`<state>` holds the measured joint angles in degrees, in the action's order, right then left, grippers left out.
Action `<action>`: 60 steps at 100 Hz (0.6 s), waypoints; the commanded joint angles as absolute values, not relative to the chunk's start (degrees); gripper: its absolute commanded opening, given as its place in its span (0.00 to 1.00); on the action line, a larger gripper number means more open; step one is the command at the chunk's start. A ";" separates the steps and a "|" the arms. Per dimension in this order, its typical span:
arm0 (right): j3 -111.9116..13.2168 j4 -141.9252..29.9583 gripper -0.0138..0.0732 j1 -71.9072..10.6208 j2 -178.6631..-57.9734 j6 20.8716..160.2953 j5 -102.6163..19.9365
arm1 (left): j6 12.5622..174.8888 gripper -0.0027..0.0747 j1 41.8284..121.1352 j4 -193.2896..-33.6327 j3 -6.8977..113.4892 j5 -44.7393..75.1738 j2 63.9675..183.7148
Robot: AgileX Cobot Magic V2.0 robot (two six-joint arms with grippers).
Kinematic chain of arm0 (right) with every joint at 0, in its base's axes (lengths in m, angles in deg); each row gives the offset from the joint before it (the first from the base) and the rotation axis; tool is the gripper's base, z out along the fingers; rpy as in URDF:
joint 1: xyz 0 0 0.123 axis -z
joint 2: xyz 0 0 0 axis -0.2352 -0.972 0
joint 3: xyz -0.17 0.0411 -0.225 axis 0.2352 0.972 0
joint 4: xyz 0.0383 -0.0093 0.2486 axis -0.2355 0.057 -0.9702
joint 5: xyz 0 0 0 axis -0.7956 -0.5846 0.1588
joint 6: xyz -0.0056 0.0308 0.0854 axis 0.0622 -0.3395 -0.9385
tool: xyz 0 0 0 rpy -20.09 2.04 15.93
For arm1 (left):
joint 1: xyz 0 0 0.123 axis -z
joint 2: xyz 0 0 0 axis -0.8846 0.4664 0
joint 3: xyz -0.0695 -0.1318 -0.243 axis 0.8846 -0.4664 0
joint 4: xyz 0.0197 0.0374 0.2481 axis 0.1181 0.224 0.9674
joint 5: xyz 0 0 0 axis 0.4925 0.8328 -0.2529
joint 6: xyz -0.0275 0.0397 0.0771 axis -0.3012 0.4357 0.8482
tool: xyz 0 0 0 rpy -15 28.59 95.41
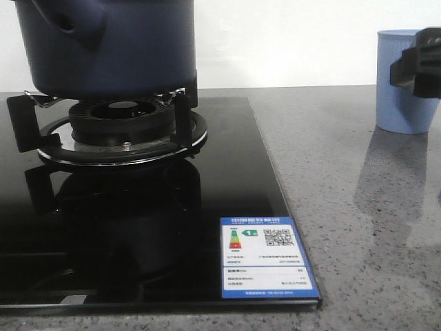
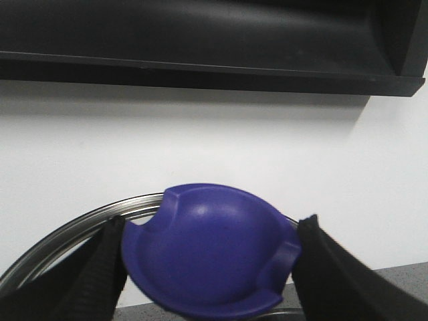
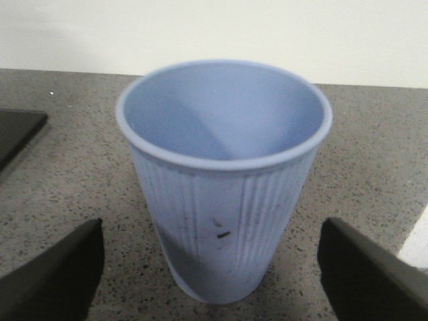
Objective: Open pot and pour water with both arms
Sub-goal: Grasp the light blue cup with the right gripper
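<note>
- Left pincer (image 2: 210, 267) clamped on a rounded purple-blue knob (image 2: 210, 257), one black finger (image 2: 100, 267) pressed against each side of it.
- Behind and under that knob, a curved strip of shiny metal rim (image 2: 80, 224), probably the lid's edge, though too little shows to be sure.
- Beyond the left pincer: a plain white wall (image 2: 214, 147) and a dark overhead shelf or hood (image 2: 214, 47).
- Dark navy pot (image 1: 107, 45) seated on the pan supports over the black burner ring (image 1: 124, 117) of a glossy black glass hob (image 1: 138, 227); stubby handle with a round hole (image 1: 67, 26) on its side.
- Top of the pot cut off in the front view, so its place relative to the left pincer cannot be read from there.
- Right pincer (image 3: 214, 281) spread wide, its two dark fingers (image 3: 53, 274) standing apart on either side of a light blue ribbed cup (image 3: 224, 180), neither touching it.
- Cup upright on the speckled grey bench (image 1: 344, 207), between the fingers and just ahead of them, interior apparently empty.
- Pot well apart from the right pincer, across the hob's edge on the far side from the cup.
- White-and-blue energy label with a QR code (image 1: 267, 256) stuck at the hob's near corner.
</note>
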<state>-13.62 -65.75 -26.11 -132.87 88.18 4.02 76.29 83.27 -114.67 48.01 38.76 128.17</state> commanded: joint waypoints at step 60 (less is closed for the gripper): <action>-21.22 -62.74 0.84 -26.13 -147.35 84.77 20.15 | 76.29 0.52 83.17 -114.49 50.14 44.74 126.61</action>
<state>-19.19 -63.88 -26.11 -147.63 84.86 14.54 76.29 83.27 -114.67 48.01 38.76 128.17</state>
